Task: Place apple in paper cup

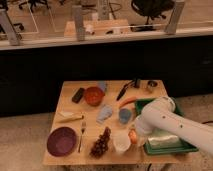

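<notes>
Camera view: gripper (135,131) is lower centre-right, at the end of the white arm (172,122) that comes in from the right edge. Apple (132,137) is at its tip, just right of the paper cup (121,143), prob. lined up for a drop in. Grip open or closed: can't tell.

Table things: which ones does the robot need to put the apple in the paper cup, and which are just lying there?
Needed: apple, paper cup, end effector at the apple.

Just lying about: purple plate, grapes, fork, red bowl, blue-grey cup, carrot, green tray.
</notes>
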`<state>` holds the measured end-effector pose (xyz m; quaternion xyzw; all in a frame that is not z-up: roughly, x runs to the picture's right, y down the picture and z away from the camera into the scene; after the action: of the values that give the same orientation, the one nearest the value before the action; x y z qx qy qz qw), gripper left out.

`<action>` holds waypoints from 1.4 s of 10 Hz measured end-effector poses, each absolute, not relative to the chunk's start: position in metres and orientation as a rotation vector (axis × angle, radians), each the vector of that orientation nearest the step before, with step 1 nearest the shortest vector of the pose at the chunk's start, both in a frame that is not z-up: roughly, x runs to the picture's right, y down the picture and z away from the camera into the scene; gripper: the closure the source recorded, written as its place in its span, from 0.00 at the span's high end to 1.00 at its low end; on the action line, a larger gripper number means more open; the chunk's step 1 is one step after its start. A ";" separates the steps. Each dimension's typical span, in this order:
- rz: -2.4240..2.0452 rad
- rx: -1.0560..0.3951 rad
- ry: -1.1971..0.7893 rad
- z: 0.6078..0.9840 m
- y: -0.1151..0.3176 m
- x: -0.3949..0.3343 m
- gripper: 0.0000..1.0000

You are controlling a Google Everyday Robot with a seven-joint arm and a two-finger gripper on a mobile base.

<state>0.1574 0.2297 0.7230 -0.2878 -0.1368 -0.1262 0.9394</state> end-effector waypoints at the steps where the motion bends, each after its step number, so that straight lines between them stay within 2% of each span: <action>1: -0.257 -0.583 -0.271 0.723 0.226 0.160 0.09; 8: -0.167 -0.491 -0.235 0.695 0.174 0.204 0.09; 14: -0.177 -0.537 -0.459 0.685 0.182 0.169 0.09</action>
<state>0.1688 0.1824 0.6846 -0.2628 -0.2244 -0.0865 0.9344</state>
